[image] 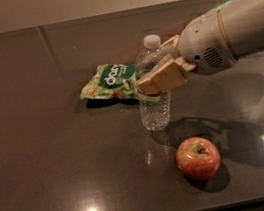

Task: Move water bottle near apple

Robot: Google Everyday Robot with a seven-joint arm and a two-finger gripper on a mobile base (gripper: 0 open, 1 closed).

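Note:
The water bottle (155, 104) is clear ribbed plastic with a white cap and stands upright on the dark table, just up and left of the apple. My gripper (159, 71) reaches in from the right and is shut on the bottle's middle, with a tan finger (163, 77) across its front. The apple (197, 158) is red-orange with a yellowish stem patch and sits on the table in front of the bottle, a short gap apart from it.
A green snack bag (110, 82) lies on the table behind and left of the bottle. My white arm (233, 31) spans the right side above the table. The dark table (45, 158) runs to a front edge at the bottom.

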